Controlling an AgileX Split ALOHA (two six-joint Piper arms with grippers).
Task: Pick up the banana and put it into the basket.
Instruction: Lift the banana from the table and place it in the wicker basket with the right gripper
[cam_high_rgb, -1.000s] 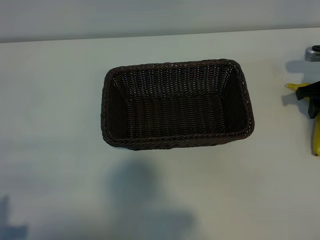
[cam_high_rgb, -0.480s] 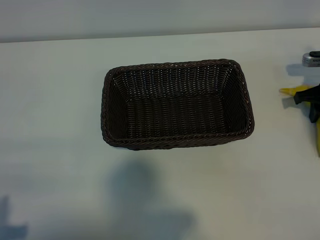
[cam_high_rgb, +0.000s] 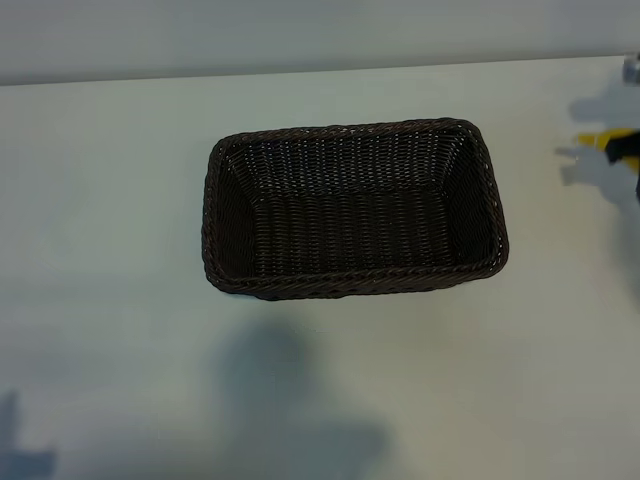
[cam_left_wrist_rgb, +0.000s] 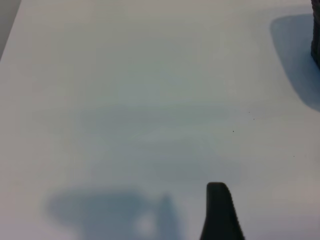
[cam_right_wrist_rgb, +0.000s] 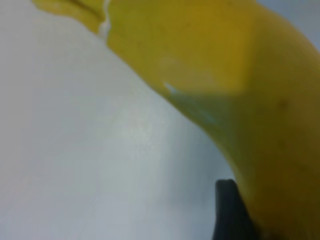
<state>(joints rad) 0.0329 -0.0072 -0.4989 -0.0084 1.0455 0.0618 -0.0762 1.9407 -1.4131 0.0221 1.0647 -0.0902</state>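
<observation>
While the basket (cam_high_rgb: 352, 208) sits squarely in the middle of the white worktop (cam_high_rgb: 120, 200) with nothing inside it, the action is all out at the far edge of the exterior view, around two o'clock from the basket. That is where the banana (cam_high_rgb: 612, 141) shows as a small yellow sliver, with a dark bit of the right pincer (cam_high_rgb: 629, 152) on it and soft shadows thrown on the worktop beside it — well apart from the basket's braided rim. Up close in the right wrist view, the banana (cam_right_wrist_rgb: 240, 95) fills most of the picture, bright yellow and curved, one dark finger (cam_right_wrist_rgb: 227, 212) pressed right against its skin and the pale worktop blurred beyond it. So the right pincer is clamped on the banana, jaws set about the fruit's width, and the fruit looks clear of the surface. Over on the other side, the left pincer is out of the exterior view; its own wrist view shows just one dark fingertip (cam_left_wrist_rgb: 220, 212) above bare worktop (cam_left_wrist_rgb: 125, 100), with a dark edge of the basket (cam_left_wrist_rgb: 316, 40) peeking in at one corner — its jaws stand apart, holding nothing.
</observation>
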